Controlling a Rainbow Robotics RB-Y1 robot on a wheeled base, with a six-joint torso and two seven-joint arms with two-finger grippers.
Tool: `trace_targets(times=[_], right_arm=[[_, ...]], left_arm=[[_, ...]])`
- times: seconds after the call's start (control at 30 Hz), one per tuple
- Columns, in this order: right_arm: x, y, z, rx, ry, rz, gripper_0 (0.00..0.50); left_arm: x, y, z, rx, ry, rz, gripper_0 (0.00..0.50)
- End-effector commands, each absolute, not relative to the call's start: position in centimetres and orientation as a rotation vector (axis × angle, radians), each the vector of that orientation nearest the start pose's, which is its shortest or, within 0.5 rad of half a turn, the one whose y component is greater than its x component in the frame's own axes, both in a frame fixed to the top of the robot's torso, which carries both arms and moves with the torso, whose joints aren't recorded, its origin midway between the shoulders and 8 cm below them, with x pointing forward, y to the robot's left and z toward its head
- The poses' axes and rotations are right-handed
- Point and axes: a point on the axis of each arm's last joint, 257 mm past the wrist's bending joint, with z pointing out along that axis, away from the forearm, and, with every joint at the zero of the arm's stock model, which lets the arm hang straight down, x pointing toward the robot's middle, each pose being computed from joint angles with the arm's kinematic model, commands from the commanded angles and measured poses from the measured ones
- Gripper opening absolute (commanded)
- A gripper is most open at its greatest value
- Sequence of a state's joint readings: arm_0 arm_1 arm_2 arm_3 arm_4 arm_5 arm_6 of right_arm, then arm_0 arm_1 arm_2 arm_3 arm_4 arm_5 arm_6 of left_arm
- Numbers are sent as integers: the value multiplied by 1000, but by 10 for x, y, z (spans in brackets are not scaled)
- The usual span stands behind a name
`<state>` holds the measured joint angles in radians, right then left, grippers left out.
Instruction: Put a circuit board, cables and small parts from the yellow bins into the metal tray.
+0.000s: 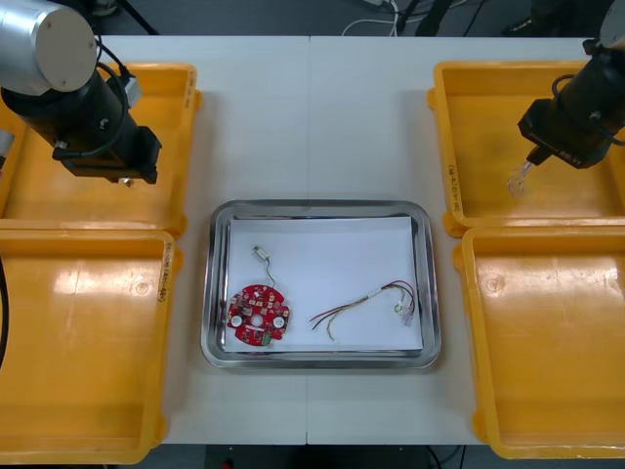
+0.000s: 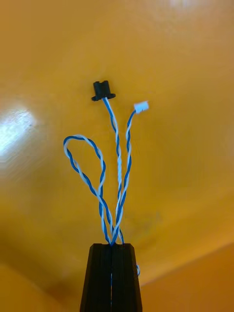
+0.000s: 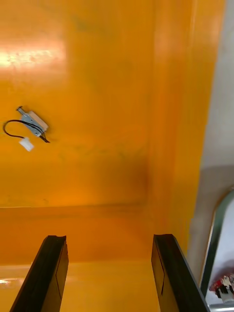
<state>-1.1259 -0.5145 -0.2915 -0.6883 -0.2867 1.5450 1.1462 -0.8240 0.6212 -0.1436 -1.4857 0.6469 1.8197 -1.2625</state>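
My right gripper (image 2: 111,248) is shut on a twisted blue and white cable (image 2: 117,165), which hangs over the floor of the far right yellow bin (image 1: 488,147); its black plug (image 2: 102,90) and white connector (image 2: 141,106) dangle free. In the front view the cable (image 1: 519,179) shows below that gripper. My left gripper (image 3: 109,241) stands open over the far left yellow bin (image 1: 176,117), apart from a small metal part (image 3: 32,120) with a black lead. The metal tray (image 1: 220,283), white inside, holds a round red circuit board (image 1: 259,314), a small metal part (image 1: 262,255) and a red and yellow cable (image 1: 366,301).
Two near yellow bins, left (image 1: 78,352) and right (image 1: 547,342), flank the tray. Bare light table (image 1: 312,117) lies between the far bins. The tray's rim (image 3: 214,243) shows beside my left fingers.
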Motion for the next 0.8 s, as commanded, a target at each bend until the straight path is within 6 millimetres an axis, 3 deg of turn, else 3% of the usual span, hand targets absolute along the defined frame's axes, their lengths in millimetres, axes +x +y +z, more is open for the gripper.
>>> trace_targets(times=[0.03,0.3,0.47,0.8], right_arm=[[592,-351,-139,797,2651,164,0],[571,-357,-102,728,2682,112,0],[555,-361,-83,698,2708,91,0],[560,-378,-36,613,2578,69,0]], left_arm=[[554,302,-113,106,2643,70,500],[582,314,-115,85,2564,59,500],[589,327,-120,117,2552,107,500],[600,342,-136,111,2543,120,500]])
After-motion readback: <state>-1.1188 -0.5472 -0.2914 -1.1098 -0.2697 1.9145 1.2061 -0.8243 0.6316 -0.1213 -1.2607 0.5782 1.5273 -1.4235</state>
